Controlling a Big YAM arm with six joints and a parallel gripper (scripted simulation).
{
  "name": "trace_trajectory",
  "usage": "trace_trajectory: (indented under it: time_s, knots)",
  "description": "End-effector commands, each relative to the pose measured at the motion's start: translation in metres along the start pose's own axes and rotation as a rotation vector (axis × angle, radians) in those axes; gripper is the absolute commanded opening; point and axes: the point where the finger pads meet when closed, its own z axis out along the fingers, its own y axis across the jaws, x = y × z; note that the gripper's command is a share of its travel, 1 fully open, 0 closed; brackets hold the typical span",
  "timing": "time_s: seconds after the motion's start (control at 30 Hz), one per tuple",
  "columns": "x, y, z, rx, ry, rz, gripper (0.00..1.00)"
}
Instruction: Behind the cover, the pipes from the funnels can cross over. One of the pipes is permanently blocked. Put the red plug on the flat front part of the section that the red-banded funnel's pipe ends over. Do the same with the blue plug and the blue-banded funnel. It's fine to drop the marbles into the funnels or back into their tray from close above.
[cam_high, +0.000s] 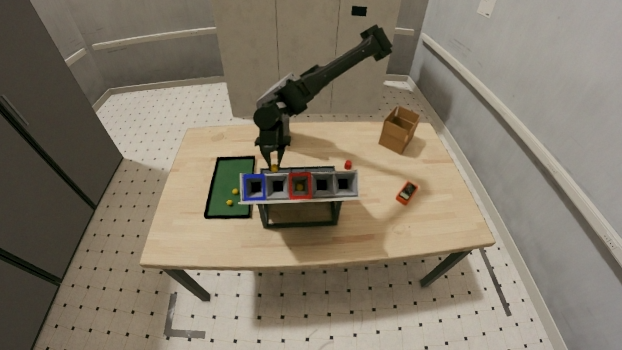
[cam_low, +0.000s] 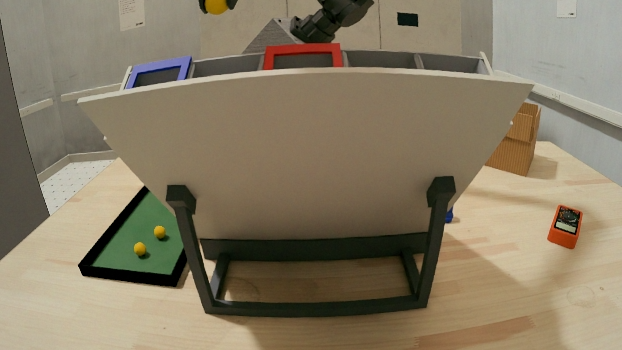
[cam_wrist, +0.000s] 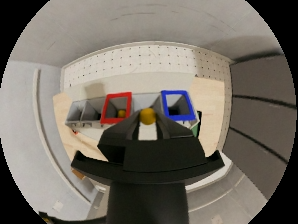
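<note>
My gripper (cam_high: 274, 165) (cam_low: 216, 5) (cam_wrist: 147, 113) is shut on a yellow marble (cam_high: 274, 169) (cam_low: 216, 6) (cam_wrist: 147, 116). It hangs above the back edge of the funnel row, over the plain grey funnel between the blue-banded funnel (cam_high: 244, 187) (cam_low: 160, 62) (cam_wrist: 174, 92) and the red-banded funnel (cam_high: 291, 186) (cam_low: 302, 48) (cam_wrist: 119, 95). Another yellow marble (cam_high: 299, 187) sits in the red-banded funnel's mouth. The red plug (cam_high: 348, 163) stands on the table behind the rack's right end. The blue plug (cam_low: 449, 216) peeks out behind the stand's right leg. The cover (cam_low: 310, 150) hides the pipes and the sections.
A green tray (cam_high: 225, 172) (cam_low: 120, 252) left of the rack holds two yellow marbles (cam_high: 235, 190) (cam_high: 229, 202) (cam_low: 159, 231) (cam_low: 140, 248). A cardboard box (cam_high: 398, 129) (cam_low: 517, 145) stands at the back right. An orange device (cam_high: 407, 193) (cam_low: 566, 226) lies right of the rack.
</note>
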Motion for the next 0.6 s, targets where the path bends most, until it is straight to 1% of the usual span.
trace_trajectory:
  time_s: [0.0, 0.27, 0.57]
  knots:
    - [-0.027, 0.01, -0.002, -0.005, -0.024, -0.039, 0.0]
    - [-0.031, 0.011, -0.002, -0.01, -0.03, -0.055, 0.0]
    - [-0.014, 0.006, 0.013, -0.01, -0.03, -0.055, 0.0]
